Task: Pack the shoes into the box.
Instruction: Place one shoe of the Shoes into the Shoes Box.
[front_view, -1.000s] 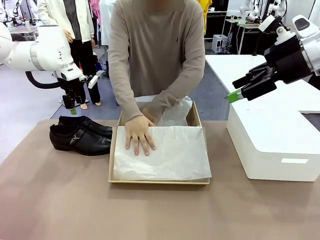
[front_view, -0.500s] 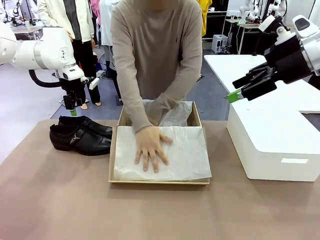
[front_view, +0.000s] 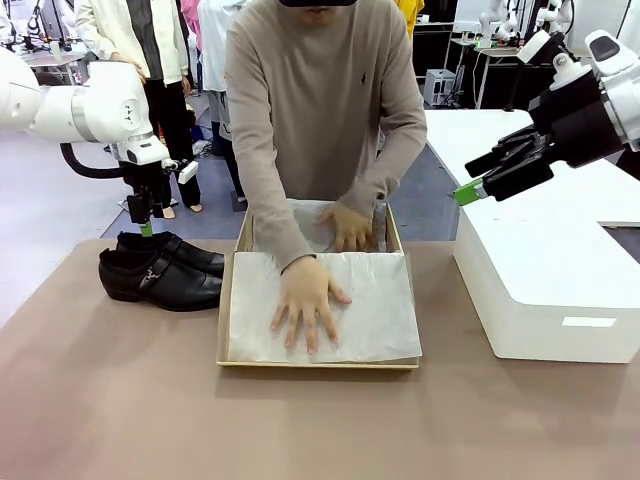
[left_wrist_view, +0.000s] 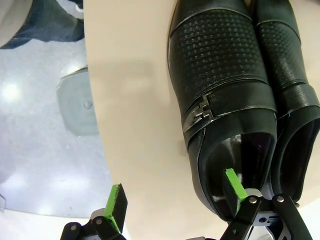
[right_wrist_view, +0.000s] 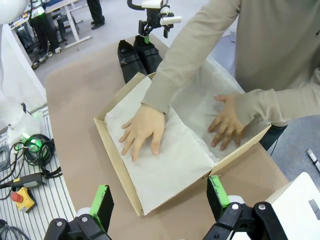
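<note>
- Over the shoes (front_view: 160, 270), beside the box (front_view: 225, 310), my left gripper (front_view: 147, 228) hovers spread, empty.
- My right gripper (front_view: 465, 193) waits open, empty.
- Person's second hand (front_view: 350, 225) now presses the paper (front_view: 375, 310) too; box nearly ready.

Glossy leather on the shoes (front_view: 160, 270) (metal buckle (left_wrist_view: 199, 114)); the box (front_view: 226, 300) probably matt cardboard.

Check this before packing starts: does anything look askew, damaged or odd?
Nothing stands out. The shoes sit side by side, upright, left of the box; a person's hands press its tissue flat.
</note>
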